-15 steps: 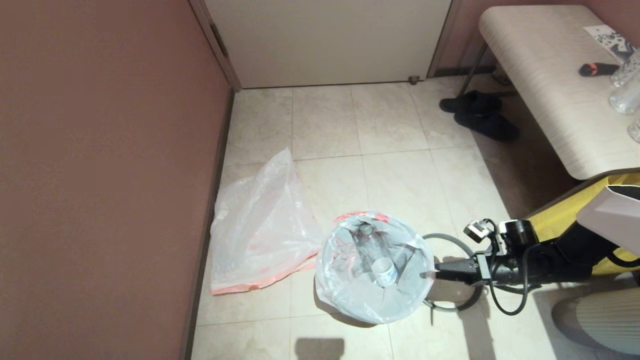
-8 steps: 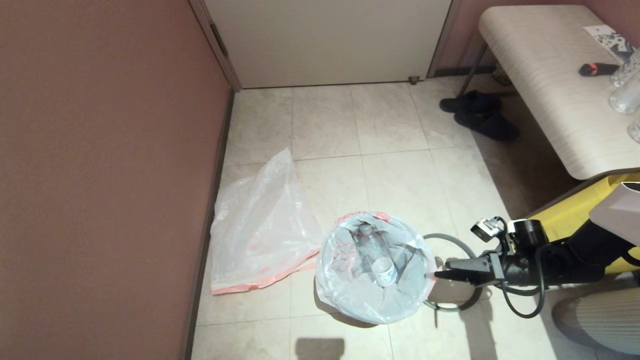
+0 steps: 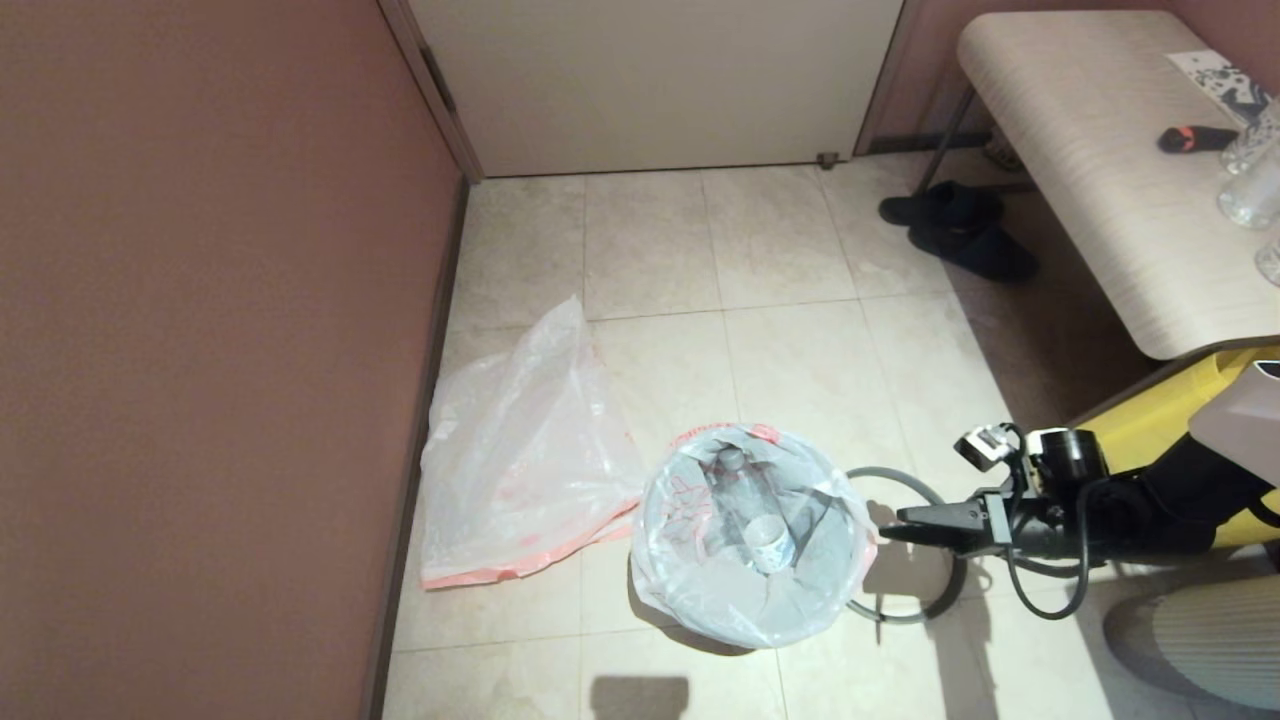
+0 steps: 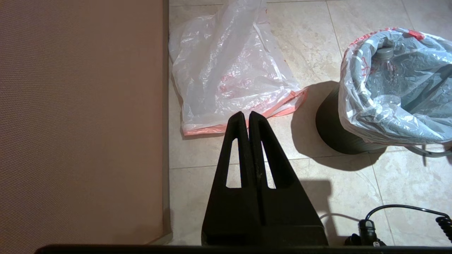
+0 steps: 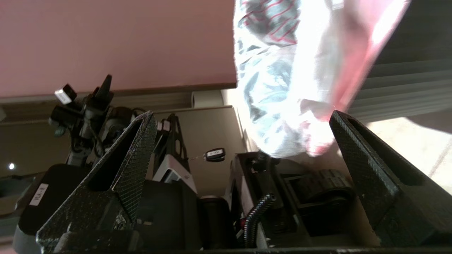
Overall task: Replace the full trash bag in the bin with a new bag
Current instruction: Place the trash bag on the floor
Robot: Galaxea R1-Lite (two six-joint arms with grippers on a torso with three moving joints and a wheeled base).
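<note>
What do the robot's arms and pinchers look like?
The right arm is black with looping black cables and a small white-and-black camera on top. Both the right gripper and the left gripper have two black, pointed triangular fingers with cut-out slots.

You are looking at a lived-in room, most likely a hotel room or home entryway. The floor (image 3: pixel 780 300) is pale beige stone tile, meeting a plain dusty-pink wall (image 3: pixel 200 300) and a closed off-white door (image 3: pixel 650 80). A pair of black slippers (image 3: pixel 955 232) sits beside the metal leg of a light wood-grain bench (image 3: pixel 1090 170), which carries clear drinking glasses (image 3: pixel 1250 190) and a printed leaflet (image 3: pixel 1222 78). A small round black wastebasket (image 4: pixel 332 123) lined with a translucent white plastic bag (image 3: pixel 700 590) stands on the tiles.
</note>
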